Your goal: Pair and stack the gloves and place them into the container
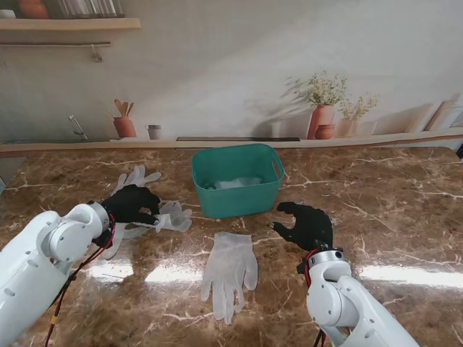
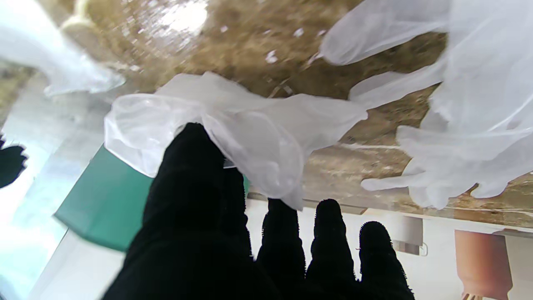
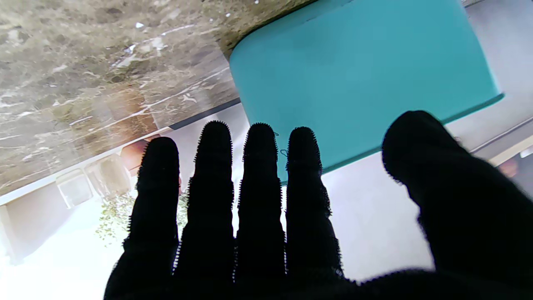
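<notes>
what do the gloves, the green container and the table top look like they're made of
Gloves, such as the flat one: thin translucent film, probably vinyl or latex; the table shows through it and it wrinkles, as with the one pinched by the left hand.
Green container: smooth matte moulded plastic, judging by its rounded corners and cut-out handle.
Table top: glossy brown veined surface, marble or a marble-look laminate; it reflects lights.

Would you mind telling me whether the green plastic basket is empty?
Not empty: the green plastic basket stands upright, and pale translucent material, probably gloves, lies on its floor.

Bright, tabletop glare, blurred wrist views
</notes>
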